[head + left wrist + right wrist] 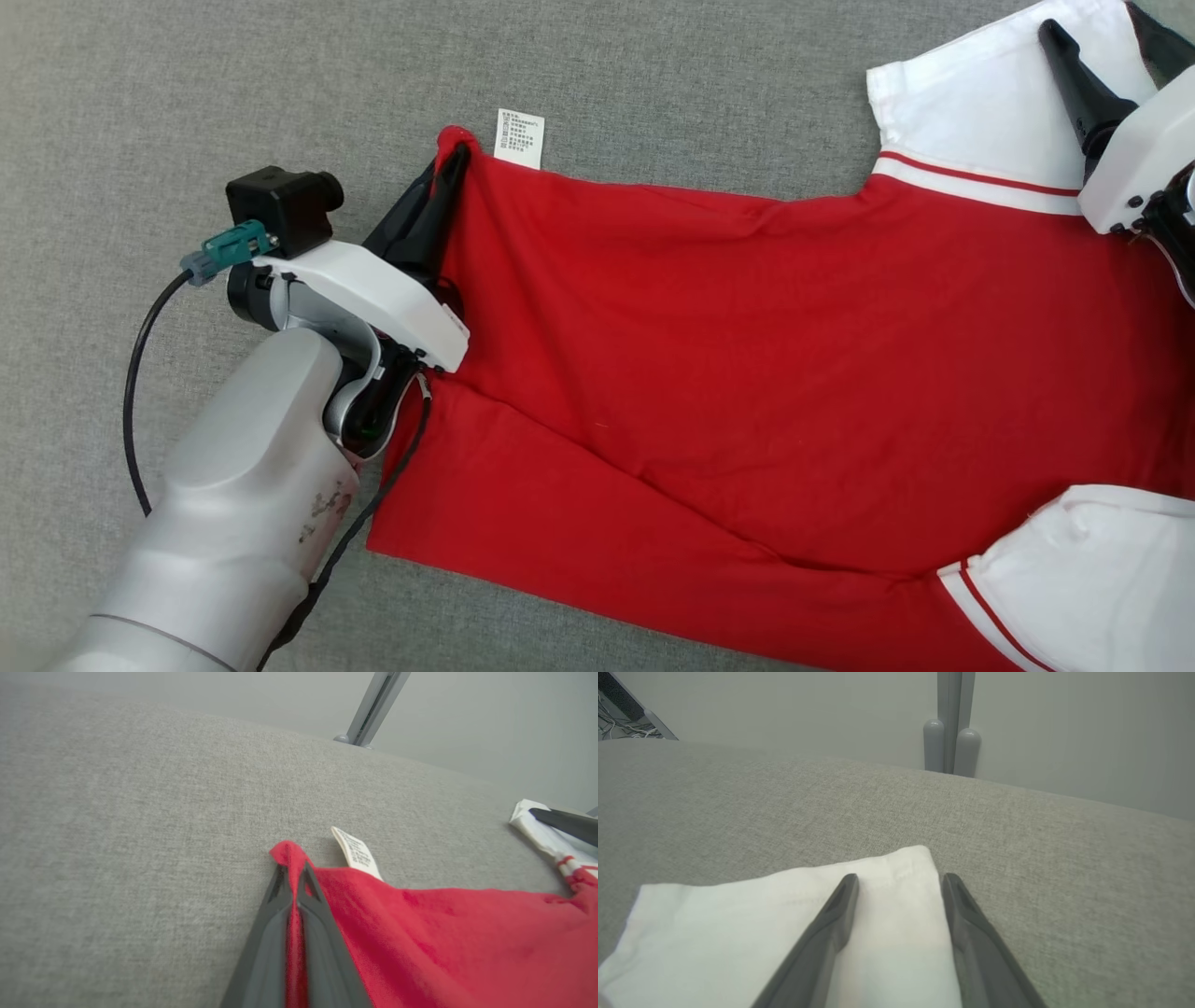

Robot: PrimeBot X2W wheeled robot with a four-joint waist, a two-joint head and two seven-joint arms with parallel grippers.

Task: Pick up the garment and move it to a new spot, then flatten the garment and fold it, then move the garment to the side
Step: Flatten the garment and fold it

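- We work over a grey woven surface (233, 84) that runs flat to a far edge.
- Beyond that edge we see a plain pale wall (784, 709), with a tangle of wires (626, 718) at its far left corner.
- The shirt (747, 355), red with white sleeves, lies spread on the surface from the middle to the right, with one long crease across its near half.
- Our left arm (233, 504) reaches in from the near left.
- A white sleeve (971, 103) lies flat at the far right; a second one lies at the near right.
- A grey post (951, 718) stands against the wall, two rounded stubs at its foot.
- Our right gripper (901, 879) rests over the far sleeve, fingers well apart, gripping nothing.
- Our left gripper (455, 159) is closed tight, pinching the shirt's far left corner.
- A white label (520, 138) sticks out from the hem just right of that corner.
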